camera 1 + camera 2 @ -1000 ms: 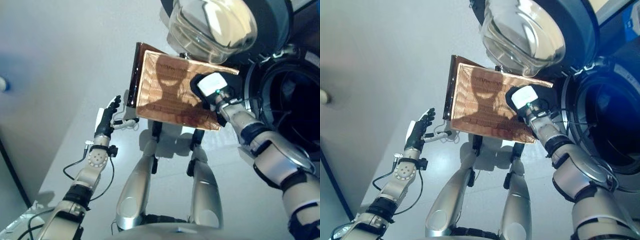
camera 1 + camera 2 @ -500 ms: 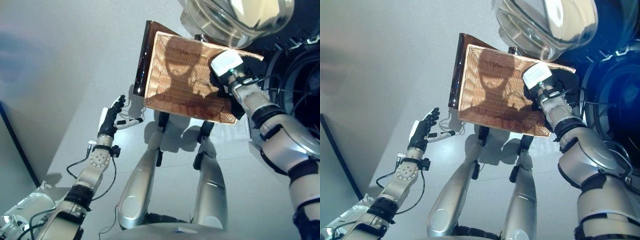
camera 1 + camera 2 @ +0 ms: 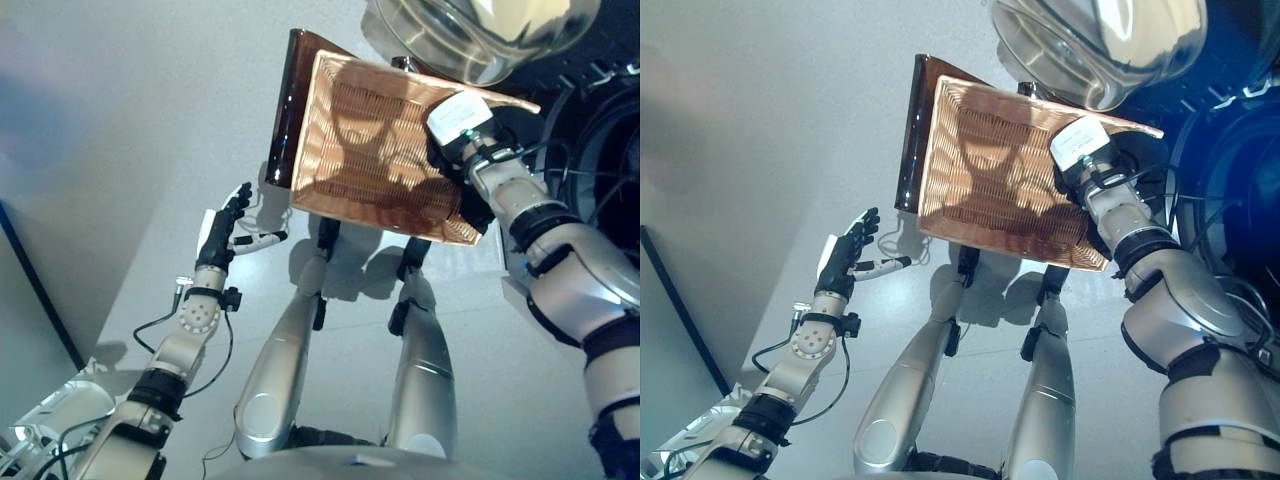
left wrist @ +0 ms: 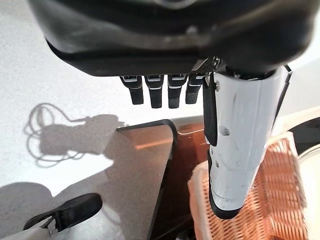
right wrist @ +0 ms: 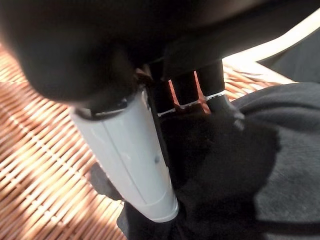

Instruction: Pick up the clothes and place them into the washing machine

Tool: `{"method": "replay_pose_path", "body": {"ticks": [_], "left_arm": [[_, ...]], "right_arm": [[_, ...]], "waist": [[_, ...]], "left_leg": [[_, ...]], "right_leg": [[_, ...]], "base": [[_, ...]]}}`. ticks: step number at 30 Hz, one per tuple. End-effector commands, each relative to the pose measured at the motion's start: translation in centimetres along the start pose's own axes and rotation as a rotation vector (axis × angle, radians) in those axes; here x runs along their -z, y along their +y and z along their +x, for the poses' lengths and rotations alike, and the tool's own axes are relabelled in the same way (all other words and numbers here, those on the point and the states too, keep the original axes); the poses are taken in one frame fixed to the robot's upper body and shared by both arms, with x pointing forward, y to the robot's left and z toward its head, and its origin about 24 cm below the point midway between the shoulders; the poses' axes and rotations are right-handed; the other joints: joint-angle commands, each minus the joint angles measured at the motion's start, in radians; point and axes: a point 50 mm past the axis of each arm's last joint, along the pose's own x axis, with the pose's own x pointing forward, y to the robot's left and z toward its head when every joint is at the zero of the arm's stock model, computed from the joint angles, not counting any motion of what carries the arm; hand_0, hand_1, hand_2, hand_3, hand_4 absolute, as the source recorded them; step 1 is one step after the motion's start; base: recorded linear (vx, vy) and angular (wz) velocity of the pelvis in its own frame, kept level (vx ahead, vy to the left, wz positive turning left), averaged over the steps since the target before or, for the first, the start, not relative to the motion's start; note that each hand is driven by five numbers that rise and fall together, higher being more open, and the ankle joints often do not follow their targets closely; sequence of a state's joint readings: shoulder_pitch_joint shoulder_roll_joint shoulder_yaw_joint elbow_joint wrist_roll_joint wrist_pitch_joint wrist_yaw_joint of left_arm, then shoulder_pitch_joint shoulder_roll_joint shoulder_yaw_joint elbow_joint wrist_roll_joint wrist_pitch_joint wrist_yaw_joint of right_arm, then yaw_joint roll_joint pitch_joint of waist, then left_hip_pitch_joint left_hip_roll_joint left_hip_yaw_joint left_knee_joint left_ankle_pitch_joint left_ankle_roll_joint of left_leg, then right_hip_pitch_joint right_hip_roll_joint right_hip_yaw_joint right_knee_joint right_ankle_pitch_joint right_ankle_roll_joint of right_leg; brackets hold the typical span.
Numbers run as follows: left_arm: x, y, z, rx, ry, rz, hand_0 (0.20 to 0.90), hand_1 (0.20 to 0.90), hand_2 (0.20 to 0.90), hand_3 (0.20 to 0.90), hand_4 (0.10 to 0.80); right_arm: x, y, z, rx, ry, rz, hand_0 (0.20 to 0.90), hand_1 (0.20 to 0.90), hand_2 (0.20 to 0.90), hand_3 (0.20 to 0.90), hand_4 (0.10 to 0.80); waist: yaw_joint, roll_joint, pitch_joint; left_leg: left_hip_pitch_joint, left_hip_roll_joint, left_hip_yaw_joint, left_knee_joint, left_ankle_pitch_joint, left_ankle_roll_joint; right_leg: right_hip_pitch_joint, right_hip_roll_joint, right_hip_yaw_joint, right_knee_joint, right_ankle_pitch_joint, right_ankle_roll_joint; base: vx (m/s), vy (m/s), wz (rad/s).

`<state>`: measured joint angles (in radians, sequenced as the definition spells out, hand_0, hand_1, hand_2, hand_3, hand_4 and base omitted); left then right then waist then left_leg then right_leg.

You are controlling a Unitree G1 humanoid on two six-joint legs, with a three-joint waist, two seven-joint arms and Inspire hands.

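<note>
A shallow wicker basket rests on a low dark brown box beside the washing machine. My right hand is over the basket's side nearest the machine. In the right wrist view this hand is closing, its thumb straight and its fingertips touching a dark cloth that lies in the basket. My left hand is open and empty, above the floor to the left of the box. It also shows in the left wrist view, facing the box and the basket.
The machine's round glass door stands open just beyond the basket, and the dark drum opening is to its right. Pale grey floor spreads to the left of the box. A dark panel edge runs along the far left.
The camera has shifted, so the whole picture has moved. My right hand has stayed on the basket's machine side. My left hand has hardly moved.
</note>
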<state>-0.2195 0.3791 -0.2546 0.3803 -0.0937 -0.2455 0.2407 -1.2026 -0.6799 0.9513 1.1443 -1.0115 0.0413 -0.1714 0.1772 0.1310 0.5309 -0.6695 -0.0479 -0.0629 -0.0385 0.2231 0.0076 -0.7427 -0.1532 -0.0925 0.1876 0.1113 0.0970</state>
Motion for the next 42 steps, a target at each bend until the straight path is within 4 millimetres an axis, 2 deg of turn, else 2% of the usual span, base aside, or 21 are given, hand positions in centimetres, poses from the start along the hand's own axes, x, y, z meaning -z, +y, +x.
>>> {"method": "replay_pose_path", "body": {"ticks": [1,8,13,15,17,20,21,24,26,27,28,31,34,35,37,38,39,41,42], "left_arm": [[-1.6,1.4,-0.9,-0.058,-0.116,-0.006,0.9,0.9,0.9,0.9,0.8],[-1.8,1.2,-0.8,-0.051,-0.127,0.003,0.9,0.9,0.9,0.9,0.8],[-1.7,1.0,-0.7,-0.058,-0.122,0.001,0.9,0.9,0.9,0.9,0.8],[-1.6,1.1,-0.8,-0.069,-0.116,0.0,0.9,0.9,0.9,0.9,0.8],[-1.2,1.2,-0.9,-0.077,-0.102,0.006,0.9,0.9,0.9,0.9,0.8],[-0.7,1.1,-1.1,-0.08,-0.08,-0.002,0.9,0.9,0.9,0.9,0.8],[-0.7,1.1,-1.1,-0.08,-0.08,-0.002,0.9,0.9,0.9,0.9,0.8],[0.1,1.1,-1.4,-0.103,-0.042,-0.023,0.9,0.9,0.9,0.9,0.8],[0.8,0.9,-1.5,-0.108,-0.008,-0.034,0.9,0.9,0.9,0.9,0.8],[0.7,0.9,-1.5,-0.108,-0.01,-0.033,0.9,0.9,0.9,0.9,0.8],[1.3,0.9,-1.7,-0.119,0.016,-0.043,0.9,0.9,0.9,0.9,0.8],[2.1,0.6,-2.1,-0.122,0.053,-0.059,0.9,0.9,0.9,0.9,0.8],[2.7,0.6,-2.5,-0.123,0.08,-0.065,0.9,0.9,0.9,0.9,0.8],[2.7,0.6,-2.5,-0.122,0.081,-0.063,0.9,0.9,0.9,0.9,0.8],[3.0,0.6,-2.8,-0.117,0.093,-0.068,0.9,0.9,0.9,0.9,0.8],[3.0,0.6,-2.8,-0.117,0.093,-0.068,0.9,0.9,0.9,0.9,0.8],[3.1,0.4,-2.9,-0.105,0.101,-0.076,0.9,0.9,0.9,0.9,0.8],[3.3,0.2,-3.0,-0.1,0.114,-0.093,0.9,0.9,0.9,0.9,0.8],[3.3,0.2,-3.0,-0.1,0.114,-0.093,0.9,0.9,0.9,0.9,0.8]], "right_arm": [[5.4,-0.2,-0.7,-0.003,0.134,-0.112,0.2,0.2,0.2,0.2,0.3],[5.7,0.9,-1.1,-0.007,0.163,-0.12,0.2,0.2,0.2,0.2,0.3],[5.7,1.1,-1.3,0.038,0.201,-0.011,0.2,0.2,0.2,0.2,0.3],[5.3,0.1,-1.1,0.119,0.205,0.106,0.2,0.2,0.2,0.2,0.3],[6.0,-1.6,-1.2,0.229,0.226,0.239,0.2,0.2,0.2,0.2,0.3],[6.2,-2.8,-1.5,0.35,0.247,0.429,0.2,0.2,0.2,0.2,0.3],[6.2,-2.8,-1.5,0.35,0.247,0.429,0.2,0.2,0.2,0.2,0.3],[4.8,-3.7,-2.2,0.491,0.207,0.739,0.2,0.2,0.2,0.2,0.3],[3.9,-3.3,-2.7,0.523,0.196,0.924,0.2,0.2,0.2,0.2,0.3],[4.0,-3.3,-2.7,0.525,0.198,0.924,0.2,0.2,0.2,0.2,0.3],[2.8,-3.2,-3.3,0.574,0.171,1.128,0.2,0.2,0.2,0.2,0.3],[1.2,-2.5,-4.3,0.63,0.168,1.431,0.2,0.2,0.2,0.2,0.3],[-0.4,-1.6,-5.0,0.636,0.146,1.671,0.2,0.2,0.2,0.2,0.3],[-0.4,-1.6,-5.1,0.634,0.148,1.672,0.2,0.2,0.2,0.2,0.3],[-2.4,-0.3,-6.2,0.609,0.111,1.923,0.2,0.2,0.2,0.2,0.3],[-2.4,-0.3,-6.2,0.609,0.111,1.923,0.2,0.2,0.2,0.2,0.3],[-3.5,0.6,-6.9,0.6,0.106,2.116,0.2,0.2,0.2,0.2,0.3],[-4.8,1.3,-7.4,0.583,0.096,2.342,0.2,0.2,0.2,0.2,0.3],[-4.8,1.3,-7.4,0.583,0.096,2.342,0.2,0.2,0.2,0.2,0.3]], "waist": [[-0.013,0.044,-0.011],[-0.013,0.049,-0.011],[-0.019,0.047,-0.011],[-0.027,0.041,-0.011],[-0.036,0.033,-0.011],[-0.049,0.024,-0.011],[-0.049,0.024,-0.011],[-0.073,0.007,-0.011],[-0.084,0.002,-0.011],[-0.081,0.001,-0.011],[-0.095,-0.002,-0.011],[-0.108,-0.006,-0.011],[-0.12,-0.007,-0.016],[-0.118,-0.008,-0.017],[-0.128,-0.003,-0.034],[-0.127,-0.003,-0.035],[-0.135,0.001,-0.042],[-0.135,0.008,-0.054],[-0.135,0.008,-0.055]], "left_leg": [[-0.001,-0.037,0.009,0.002,-0.029,-0.055],[0.012,-0.037,0.016,0.006,-0.034,-0.055],[0.027,-0.036,0.03,0.018,-0.042,-0.052],[0.036,-0.035,0.036,0.022,-0.046,-0.05],[0.047,-0.034,0.043,0.026,-0.051,-0.049],[0.079,-0.031,0.051,0.024,-0.06,-0.049],[0.079,-0.031,0.051,0.024,-0.06,-0.049],[0.124,-0.026,0.064,0.021,-0.071,-0.045],[0.148,-0.024,0.069,0.025,-0.079,-0.042],[0.144,-0.023,0.071,0.026,-0.076,-0.041],[0.173,-0.022,0.075,0.03,-0.088,-0.038],[0.213,-0.023,0.085,0.035,-0.099,-0.033],[0.239,-0.022,0.091,0.039,-0.105,-0.028],[0.239,-0.022,0.092,0.039,-0.105,-0.028],[0.258,-0.023,0.096,0.039,-0.112,-0.027],[0.257,-0.023,0.097,0.039,-0.112,-0.027],[0.271,-0.025,0.098,0.04,-0.118,-0.026],[0.275,-0.024,0.104,0.039,-0.118,-0.026],[0.274,-0.024,0.104,0.039,-0.118,-0.026]], "right_leg": [[-0.006,0.016,0.042,0.01,-0.025,0.004],[0.007,0.018,0.045,0.011,-0.03,0.004],[0.02,0.02,0.053,0.018,-0.03,0.005],[0.026,0.022,0.057,0.019,-0.029,0.005],[0.036,0.024,0.06,0.02,-0.026,0.005],[0.066,0.024,0.064,0.02,-0.033,0.005],[0.066,0.024,0.064,0.02,-0.033,0.005],[0.111,0.025,0.069,0.011,-0.035,0.006],[0.133,0.025,0.073,0.011,-0.037,0.006],[0.13,0.026,0.074,0.008,-0.031,0.005],[0.156,0.025,0.078,0.011,-0.041,0.005],[0.197,0.025,0.086,0.009,-0.048,0.005],[0.222,0.027,0.093,0.007,-0.049,0.005],[0.223,0.027,0.094,0.006,-0.048,0.005],[0.239,0.029,0.097,0.006,-0.056,0.003],[0.238,0.029,0.098,0.006,-0.056,0.003],[0.248,0.029,0.101,0.009,-0.064,0.002],[0.249,0.033,0.109,0.006,-0.064,0.001],[0.248,0.033,0.109,0.005,-0.064,0.001]], "base": [[0.0,0.0,0.0],[0.0,0.0,0.0],[-0.001,0.002,-0.01],[-0.002,0.007,-0.1],[0.001,0.009,-0.16],[0.012,0.0,-0.08],[0.008,-0.006,-0.11],[0.022,-0.009,-0.13],[0.022,-0.007,-0.11],[0.027,-0.006,-0.1],[0.015,-0.012,-0.1],[0.036,-0.017,-0.09],[0.025,-0.003,-0.16],[0.035,-0.005,-0.2],[0.042,-0.007,-0.17],[0.036,-0.007,-0.08],[0.033,-0.005,-0.06],[0.027,-0.003,-0.07],[0.024,-0.009,-0.04]]}}
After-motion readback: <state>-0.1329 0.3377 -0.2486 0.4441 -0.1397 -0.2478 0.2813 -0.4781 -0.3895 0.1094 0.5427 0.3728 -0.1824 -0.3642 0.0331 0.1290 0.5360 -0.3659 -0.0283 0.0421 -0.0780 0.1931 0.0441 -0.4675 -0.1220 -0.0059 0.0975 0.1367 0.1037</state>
